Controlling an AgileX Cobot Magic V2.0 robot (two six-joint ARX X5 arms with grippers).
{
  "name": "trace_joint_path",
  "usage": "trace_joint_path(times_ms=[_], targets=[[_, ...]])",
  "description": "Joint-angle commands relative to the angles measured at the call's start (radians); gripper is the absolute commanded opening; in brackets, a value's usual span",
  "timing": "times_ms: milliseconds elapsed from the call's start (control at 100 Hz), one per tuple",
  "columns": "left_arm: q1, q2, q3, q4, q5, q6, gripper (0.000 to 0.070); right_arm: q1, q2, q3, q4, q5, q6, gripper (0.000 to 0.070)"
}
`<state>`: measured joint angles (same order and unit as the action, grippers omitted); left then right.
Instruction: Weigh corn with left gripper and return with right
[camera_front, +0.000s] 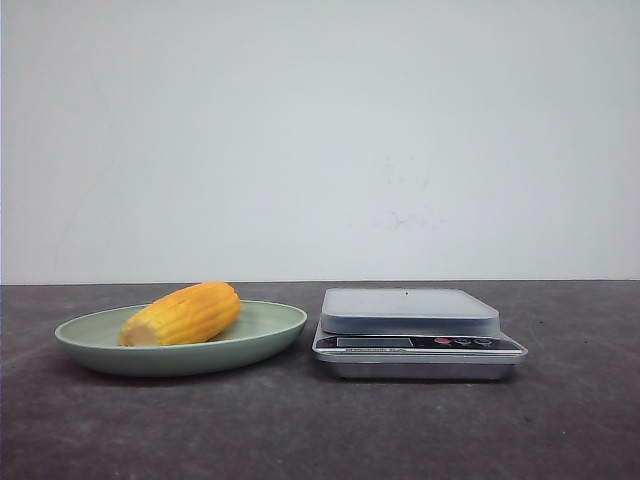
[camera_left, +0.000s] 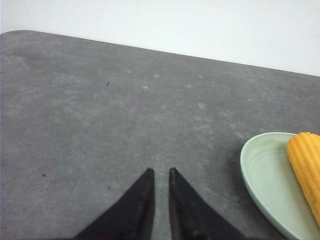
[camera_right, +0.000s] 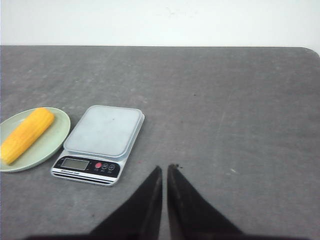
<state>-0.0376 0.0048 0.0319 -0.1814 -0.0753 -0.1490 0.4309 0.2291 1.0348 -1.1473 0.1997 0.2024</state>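
Observation:
The yellow-orange corn (camera_front: 183, 313) lies on its side in a pale green plate (camera_front: 270, 332) at the left of the table. It also shows in the left wrist view (camera_left: 306, 167) and in the right wrist view (camera_right: 26, 134). A silver kitchen scale (camera_front: 410, 312) with nothing on its platform stands just right of the plate; it also shows in the right wrist view (camera_right: 101, 141). My left gripper (camera_left: 160, 173) is shut and empty over bare table, left of the plate (camera_left: 265, 180). My right gripper (camera_right: 165, 168) is shut and empty, to the right of the scale. Neither gripper shows in the front view.
The dark grey tabletop (camera_front: 320, 430) meets a white wall at the back. Bare table lies left of the plate, right of the scale and in front of both. The scale's display and buttons (camera_front: 415, 343) face the front.

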Motion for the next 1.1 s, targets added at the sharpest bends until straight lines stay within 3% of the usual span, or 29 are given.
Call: trace_joint_path(times_ms=[0,160,260,640,770,990,1090], targets=[[0.001,-0.002,-0.018,-0.005,0.001,0.006,0.0012,-0.034,-0.012,0.008,0.045,0.019,-0.067,0.0012],[0.001,-0.002,-0.018,-0.005,0.001,0.006,0.0012,-0.18,-0.081,-0.099,0.341,0.013,-0.21,0.0012],[0.001,-0.002,-0.018,-0.005,0.001,0.006,0.0012,-0.254,-0.14,-0.227,0.541,-0.033,-0.269,0.0012],[0.001,-0.001,-0.018,-0.005,0.001,0.006,0.0012,-0.343,-0.225,-0.748,0.989,-0.128,-0.28,0.0012],[0.001,-0.002,-0.018,-0.005,0.001,0.006,0.0012,-0.343,-0.225,-0.88,1.061,-0.132,-0.259,0.0012],[0.001,-0.002,-0.018,-0.005,0.001,0.006,0.0012,-0.343,-0.225,-1.021,1.073,-0.131,-0.171,0.0012],[0.001,-0.002,-0.018,-0.005,0.001,0.006,0.0012,-0.343,-0.225,-1.022,1.017,-0.13,-0.156,0.0012]])
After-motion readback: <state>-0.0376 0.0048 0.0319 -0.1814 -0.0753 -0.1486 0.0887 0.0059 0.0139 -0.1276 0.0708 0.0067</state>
